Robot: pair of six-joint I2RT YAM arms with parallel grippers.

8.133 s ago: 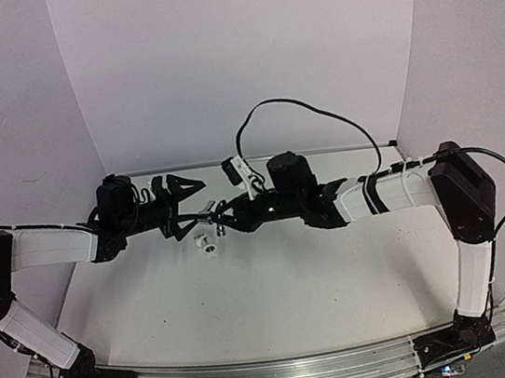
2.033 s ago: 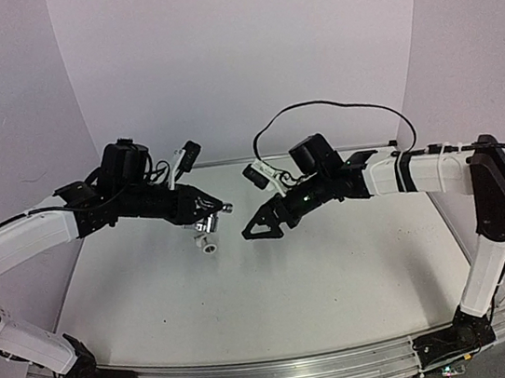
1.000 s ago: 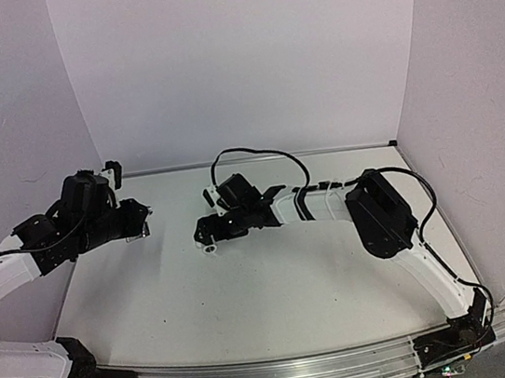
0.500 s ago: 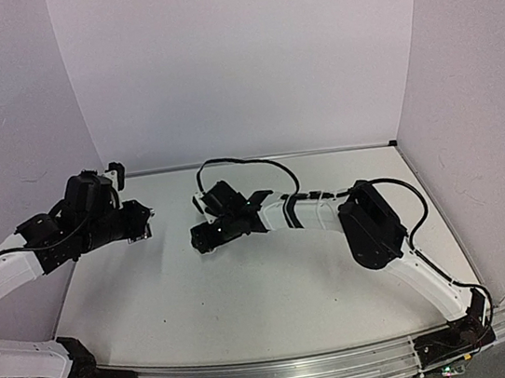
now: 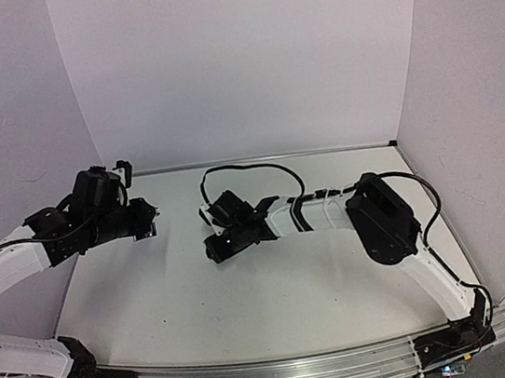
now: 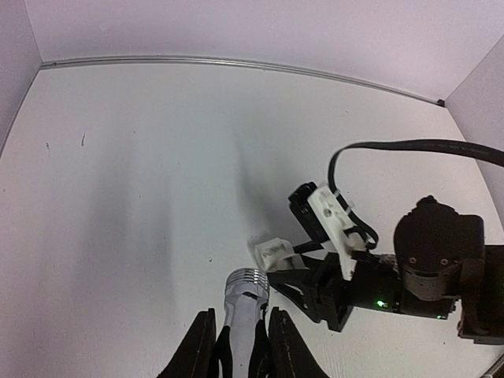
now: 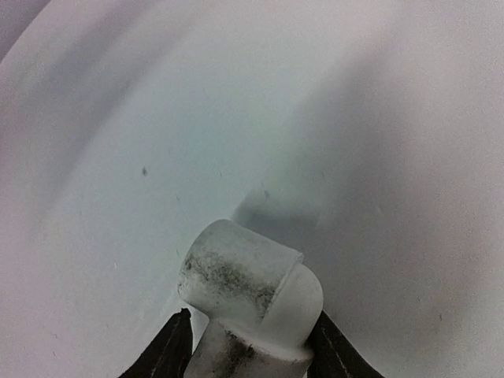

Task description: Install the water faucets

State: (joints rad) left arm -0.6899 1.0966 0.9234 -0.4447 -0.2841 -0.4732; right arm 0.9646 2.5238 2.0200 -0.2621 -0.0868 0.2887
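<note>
The water faucet (image 6: 246, 299), a small shiny silver tap with a ribbed end, is clamped in my left gripper (image 6: 242, 315), held above the left side of the table (image 5: 276, 289). In the top view my left gripper (image 5: 150, 226) hovers left of centre. My right gripper (image 5: 216, 249) is down at the table's middle. Its fingers (image 7: 175, 342) press both sides of a white plastic elbow fitting (image 7: 252, 303), whose socket end sticks out past the tips. From the left wrist view the elbow fitting (image 6: 274, 252) lies just beyond the faucet's tip, with my right gripper (image 6: 303, 279) on it.
The right wrist camera (image 6: 331, 224) and its black cable (image 5: 250, 169) loop above the right forearm. White walls close the table in at the back and both sides. The aluminium rail (image 5: 278, 373) runs along the near edge.
My right gripper's jaws have opened wider and come down onto the white elbow fitting. My left arm moved a little away from the centre, its gripper now closed on the faucet.
</note>
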